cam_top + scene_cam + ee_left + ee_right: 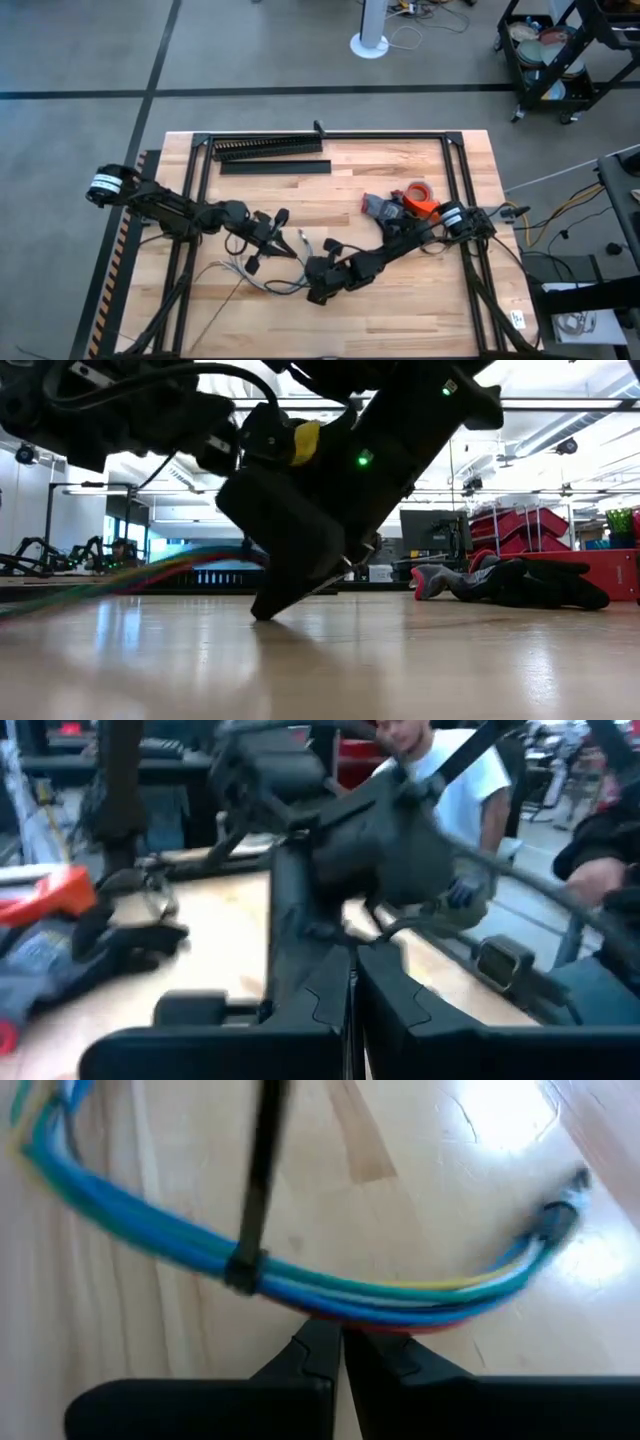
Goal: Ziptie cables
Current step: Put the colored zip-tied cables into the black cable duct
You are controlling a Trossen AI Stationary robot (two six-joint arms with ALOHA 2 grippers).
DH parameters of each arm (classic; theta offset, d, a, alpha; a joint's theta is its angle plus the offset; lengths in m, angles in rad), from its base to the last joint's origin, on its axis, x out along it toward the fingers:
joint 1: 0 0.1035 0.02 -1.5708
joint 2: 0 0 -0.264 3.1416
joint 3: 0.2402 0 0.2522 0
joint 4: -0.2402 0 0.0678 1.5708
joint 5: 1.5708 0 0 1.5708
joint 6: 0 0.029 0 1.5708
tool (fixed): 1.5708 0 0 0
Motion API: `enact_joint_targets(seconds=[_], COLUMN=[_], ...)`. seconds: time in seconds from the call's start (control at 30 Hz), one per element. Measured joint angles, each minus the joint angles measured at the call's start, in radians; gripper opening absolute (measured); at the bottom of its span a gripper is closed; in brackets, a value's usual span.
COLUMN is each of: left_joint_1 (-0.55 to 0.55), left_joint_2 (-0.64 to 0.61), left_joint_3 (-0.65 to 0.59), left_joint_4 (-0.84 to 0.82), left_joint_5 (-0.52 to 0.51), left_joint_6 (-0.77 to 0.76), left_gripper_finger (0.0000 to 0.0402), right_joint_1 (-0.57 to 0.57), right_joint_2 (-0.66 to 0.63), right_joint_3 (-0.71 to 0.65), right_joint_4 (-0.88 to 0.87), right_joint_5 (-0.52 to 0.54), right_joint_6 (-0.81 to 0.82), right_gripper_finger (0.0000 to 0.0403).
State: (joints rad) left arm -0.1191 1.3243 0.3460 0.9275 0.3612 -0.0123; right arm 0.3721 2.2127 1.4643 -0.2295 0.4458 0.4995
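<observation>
**Ziptie on the bundle, cinching and tail left**

The cables lay on the table towards its near edge, between the two arms. In the right wrist view a dark ziptie was already looped around them, its tail standing free. Judged: the wrap was made; tightening and trimming the tail probably remained.

Right gripper sat right at the bundle, fingers pressed together; whether they pinched a wire could not be told. Left gripper was nearby, narrowed to a slit and apparently holding nothing.

No brand, label or writing was readable in any view.
</observation>
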Motion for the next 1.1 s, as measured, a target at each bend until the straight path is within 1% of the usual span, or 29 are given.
enact_joint_targets(seconds=[0.07,0.13,0.2,0.3,0.33,0.4,0.5,0.53,0.6,0.63,0.67,0.77,0.83,0.9,1.03,1.07,1.1], left_joint_1=[0.000,-0.001,-0.002,-0.017,-0.024,-0.037,-0.058,-0.064,-0.076,-0.080,-0.084,-0.090,-0.091,-0.091,-0.080,-0.073,-0.063], left_joint_2=[-0.018,-0.024,-0.024,-0.027,-0.027,-0.019,-0.018,-0.018,-0.019,-0.020,-0.020,-0.021,-0.021,-0.024,-0.036,-0.045,-0.059], left_joint_3=[-0.001,0.000,-0.007,-0.007,-0.008,-0.008,-0.002,0.003,0.007,0.008,0.013,0.017,0.019,0.020,0.020,0.020,0.020], left_joint_4=[-0.019,-0.049,-0.090,-0.094,-0.100,-0.102,-0.093,-0.087,-0.082,-0.082,-0.082,-0.078,-0.077,-0.074,-0.103,-0.124,-0.157], left_joint_5=[-0.004,-0.007,-0.011,-0.011,-0.011,-0.010,-0.011,-0.011,-0.012,-0.014,-0.022,-0.039,-0.049,-0.079,-0.093,-0.103,-0.119], left_joint_6=[-0.002,-0.003,-0.017,-0.023,-0.023,-0.022,-0.023,-0.023,-0.025,-0.027,-0.027,-0.027,-0.027,-0.026,-0.024,-0.018,-0.016], left_gripper_finger=[0.0000,0.0000,0.0000,0.0000,0.0000,0.0000,0.0000,0.0000,0.0000,0.0000,0.0000,0.0000,0.0000,0.0000,0.0001,0.0004,0.0008], right_joint_1=[0.008,0.020,0.029,0.033,0.033,0.032,0.022,0.010,-0.021,-0.037,-0.049,-0.079,-0.101,-0.118,-0.118,-0.115,-0.112], right_joint_2=[-0.019,-0.052,-0.089,-0.129,-0.135,-0.149,-0.150,-0.141,-0.122,-0.113,-0.106,-0.096,-0.089,-0.088,-0.094,-0.102,-0.111], right_joint_3=[-0.003,-0.005,-0.005,-0.005,-0.005,-0.005,-0.003,-0.003,-0.003,-0.003,-0.003,-0.003,-0.003,-0.003,-0.003,-0.003,-0.003], right_joint_4=[-0.025,-0.094,-0.174,-0.288,-0.290,-0.257,-0.164,-0.131,-0.098,-0.081,-0.066,-0.033,-0.017,-0.027,-0.062,-0.084,-0.101], right_joint_5=[-0.008,-0.019,-0.020,-0.009,-0.007,-0.004,-0.014,-0.028,-0.098,-0.142,-0.163,-0.186,-0.229,-0.258,-0.259,-0.254,-0.244], right_joint_6=[-0.053,-0.110,-0.149,-0.249,-0.303,-0.465,-0.717,-0.771,-0.855,-0.885,-0.906,-0.926,-0.927,-0.927,-0.923,-0.921,-0.919], right_gripper_finger=[0.0005,0.0015,0.0034,0.0074,0.0088,0.0116,0.0145,0.0150,0.0155,0.0154,0.0152,0.0138,0.0122,0.0097,0.0021,0.0011,0.0010])
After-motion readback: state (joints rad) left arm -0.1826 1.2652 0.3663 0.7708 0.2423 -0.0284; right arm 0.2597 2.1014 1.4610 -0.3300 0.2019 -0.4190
